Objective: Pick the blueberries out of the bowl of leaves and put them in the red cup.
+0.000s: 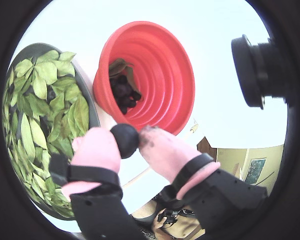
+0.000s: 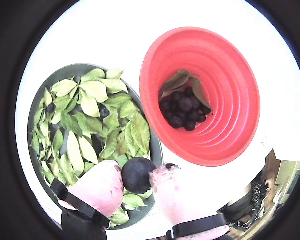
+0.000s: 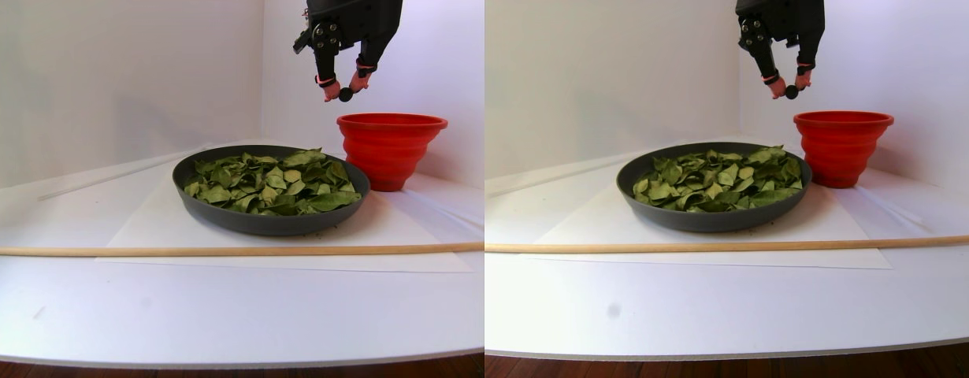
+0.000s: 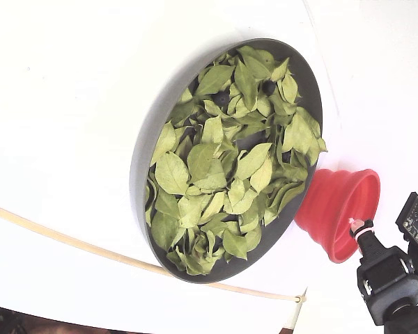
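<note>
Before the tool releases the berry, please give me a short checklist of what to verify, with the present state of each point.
1. Berry held: the tool pinches one blueberry between its pink fingertips. Ok.
2. Tool lifted clear of the bowl and leaves. Ok.
3. Tool above the red cup opening: in the stereo pair view it hangs left of the rim. Not ok.
4. Cup upright. Ok.
5. Cup has room: berries cover only the bottom. Ok.

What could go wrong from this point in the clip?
The hand pinches a blueberry only at its pink fingertips, so the round berry might slip. In the stereo pair view it is above the bowl edge, not yet over the red cup; released now, it might fall into the leaves or between the two.
</note>
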{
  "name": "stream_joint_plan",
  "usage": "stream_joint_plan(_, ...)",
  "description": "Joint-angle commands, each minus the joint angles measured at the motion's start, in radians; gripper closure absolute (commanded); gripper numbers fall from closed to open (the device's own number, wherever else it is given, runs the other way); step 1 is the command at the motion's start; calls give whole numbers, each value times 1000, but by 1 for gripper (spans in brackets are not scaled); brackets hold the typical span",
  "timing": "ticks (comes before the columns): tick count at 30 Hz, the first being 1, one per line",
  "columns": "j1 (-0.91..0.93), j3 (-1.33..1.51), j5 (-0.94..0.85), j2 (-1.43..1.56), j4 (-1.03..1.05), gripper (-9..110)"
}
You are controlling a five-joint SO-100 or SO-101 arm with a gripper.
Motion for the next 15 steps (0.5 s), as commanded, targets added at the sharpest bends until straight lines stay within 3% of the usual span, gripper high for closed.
stream_joint_plan(1,38,-78,-8,5,-26,92)
stream_joint_plan(15,83,-160,-25,-112,-84,92)
